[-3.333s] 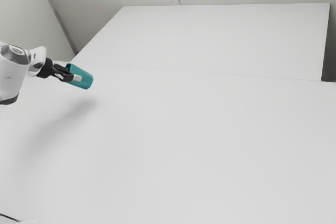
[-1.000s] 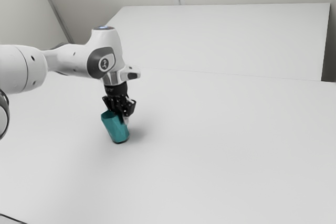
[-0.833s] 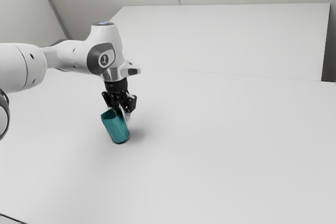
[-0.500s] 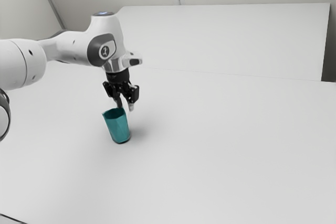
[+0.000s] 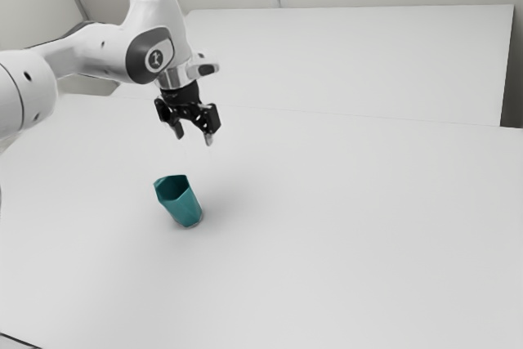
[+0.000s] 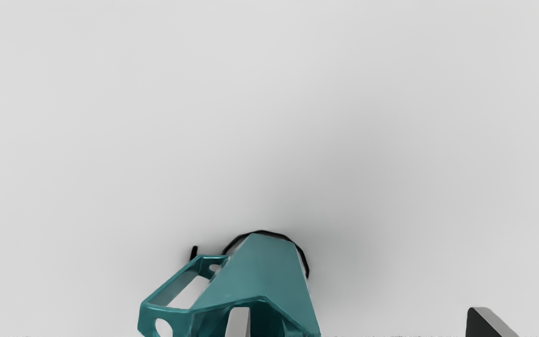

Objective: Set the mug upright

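My gripper (image 5: pixel 194 136) hangs above the mug in the exterior view, fingers spread apart and holding nothing. Below it the teal mug (image 5: pixel 183 204) is on the white table, its mouth up but its body leaning toward the exterior view's left. A gap separates the fingertips from the rim. In the wrist view the mug (image 6: pixel 265 271) has its handle off to one side; one finger of the gripper (image 6: pixel 356 323) overlaps the mug's mouth in the picture, and the other stands well apart from it. Part of the mug is cut off there.
The white table (image 5: pixel 343 234) stretches around the mug. Behind it, at the exterior view's upper right, is a large pale panel or surface (image 5: pixel 351 59). A dark cable (image 5: pixel 20 340) lies at the lower left corner of the exterior view.
The fingers were at the mug's rim and have parted and risen away from it, letting it go. Earlier the mug was held up in the air; since half a second ago its lean has increased.
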Controlling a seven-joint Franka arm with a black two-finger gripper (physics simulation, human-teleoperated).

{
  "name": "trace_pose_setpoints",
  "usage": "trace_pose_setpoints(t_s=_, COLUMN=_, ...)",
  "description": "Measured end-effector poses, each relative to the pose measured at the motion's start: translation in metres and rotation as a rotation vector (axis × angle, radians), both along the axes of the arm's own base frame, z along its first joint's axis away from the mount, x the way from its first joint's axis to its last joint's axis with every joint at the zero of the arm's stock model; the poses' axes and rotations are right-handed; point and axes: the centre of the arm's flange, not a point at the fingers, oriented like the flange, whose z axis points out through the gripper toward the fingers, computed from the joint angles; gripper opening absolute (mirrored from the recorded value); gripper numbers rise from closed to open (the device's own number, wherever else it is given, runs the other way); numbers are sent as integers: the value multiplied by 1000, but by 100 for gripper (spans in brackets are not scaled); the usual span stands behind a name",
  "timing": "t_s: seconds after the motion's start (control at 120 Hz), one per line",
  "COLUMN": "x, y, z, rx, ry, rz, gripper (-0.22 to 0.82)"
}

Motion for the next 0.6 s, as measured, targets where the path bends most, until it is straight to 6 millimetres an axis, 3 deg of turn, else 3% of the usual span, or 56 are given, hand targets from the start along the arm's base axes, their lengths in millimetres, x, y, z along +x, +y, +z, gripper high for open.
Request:
trace_pose_setpoints(t_s=0.208, x=2, y=2, z=82, rx=-3, ry=-119, rz=-35, gripper=57)
trace_pose_setpoints(t_s=0.383, x=-4, y=19, z=134, rx=-8, ry=-153, rz=-39, gripper=59)
trace_pose_setpoints(t_s=0.5, x=-7, y=29, z=159, rx=-11, ry=-154, rz=-44, gripper=59)
trace_pose_setpoints(t_s=0.6, x=-10, y=27, z=165, rx=-13, ry=-135, rz=-64, gripper=60)
